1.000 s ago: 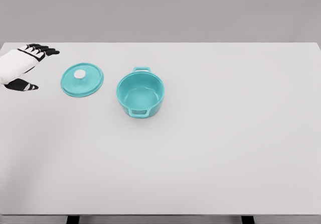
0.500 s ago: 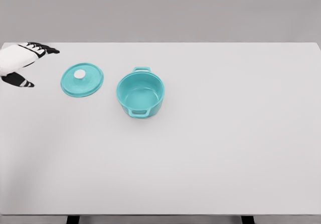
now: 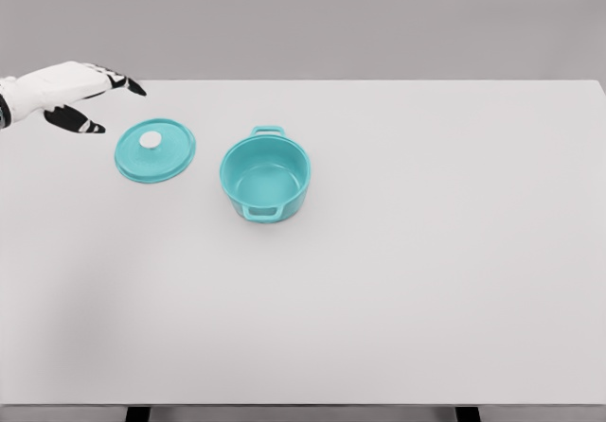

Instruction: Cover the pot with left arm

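A teal pot [image 3: 266,184] with two small handles stands uncovered on the white table [image 3: 398,252], left of the middle. Its teal lid [image 3: 155,149] with a white knob lies flat on the table to the pot's left, apart from it. My left hand [image 3: 95,100] hovers at the far left, above and to the left of the lid, its fingers spread and holding nothing. The right arm is out of view.
The table's far edge runs just behind the left hand. A plain grey wall stands behind the table.
My left hand has risen and moved right toward the lid, with the fingers pointing more downward. Pot and lid have not moved.
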